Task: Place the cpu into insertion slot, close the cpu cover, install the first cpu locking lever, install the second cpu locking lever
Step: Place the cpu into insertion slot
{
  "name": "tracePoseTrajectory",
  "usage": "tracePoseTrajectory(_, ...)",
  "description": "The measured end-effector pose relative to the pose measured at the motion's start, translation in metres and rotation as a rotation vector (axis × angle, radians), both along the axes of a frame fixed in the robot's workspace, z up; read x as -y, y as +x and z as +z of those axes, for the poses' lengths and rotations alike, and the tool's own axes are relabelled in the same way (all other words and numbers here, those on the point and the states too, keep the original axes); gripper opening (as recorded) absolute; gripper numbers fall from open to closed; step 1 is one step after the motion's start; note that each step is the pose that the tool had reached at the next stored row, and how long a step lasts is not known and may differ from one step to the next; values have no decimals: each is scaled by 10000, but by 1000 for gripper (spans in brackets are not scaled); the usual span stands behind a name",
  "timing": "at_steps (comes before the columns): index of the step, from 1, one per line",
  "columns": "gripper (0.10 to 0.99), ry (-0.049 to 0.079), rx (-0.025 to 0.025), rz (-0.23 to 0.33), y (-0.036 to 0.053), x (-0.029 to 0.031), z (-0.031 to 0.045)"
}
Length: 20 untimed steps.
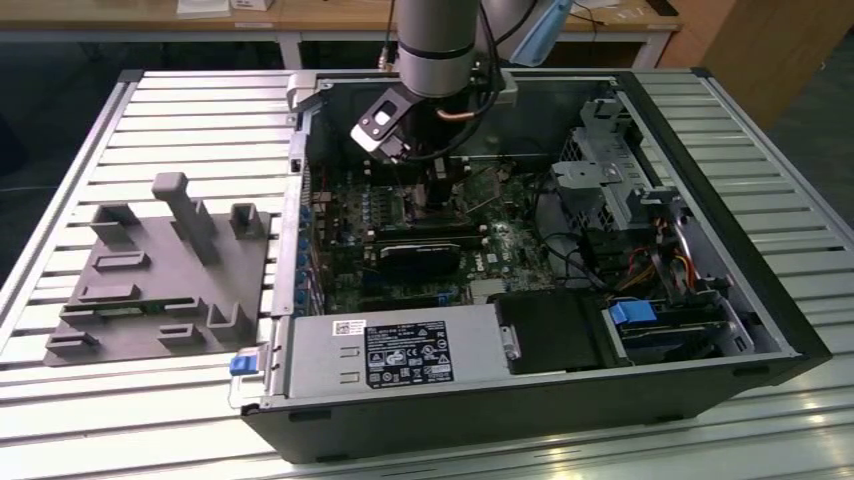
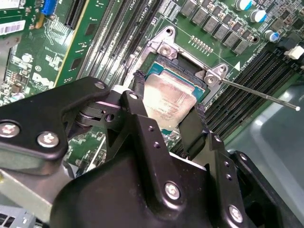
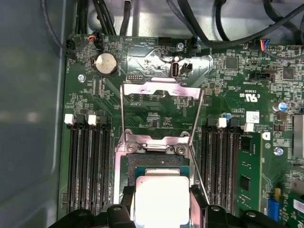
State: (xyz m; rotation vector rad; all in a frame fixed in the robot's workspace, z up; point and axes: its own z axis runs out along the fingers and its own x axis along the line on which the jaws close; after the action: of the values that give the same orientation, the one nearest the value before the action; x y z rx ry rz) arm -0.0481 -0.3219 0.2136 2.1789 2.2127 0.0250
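My gripper [image 2: 166, 107] is shut on the cpu [image 2: 167, 95], a pale silver square chip pinched by its two opposite edges between the black fingers [image 2: 137, 88]. The chip sits low over the insertion slot [image 2: 164, 64], whose dark centre and silvery rim show just beyond it. In the first wrist view the cpu [image 3: 161, 197] covers the near part of the insertion slot [image 3: 154, 164]. The cpu cover [image 3: 159, 89] lies swung open beyond the socket. Two thin locking levers [image 3: 122, 111] [image 3: 196, 114] stand released on either side. In the exterior view the gripper [image 1: 430, 190] reaches down inside the case.
Long black memory slots [image 3: 88, 161] [image 3: 221, 161] flank the socket closely. A black block [image 1: 427, 255] lies on the board near the arm, with the power supply [image 1: 400, 355] at the case front. A grey fixture [image 1: 160, 270] rests on the slatted table on the exterior view's left.
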Motion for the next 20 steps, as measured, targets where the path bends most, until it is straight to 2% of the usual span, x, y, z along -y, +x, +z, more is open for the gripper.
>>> tracePoseTrajectory(20,537,1,-7,0,19,-47,-180)
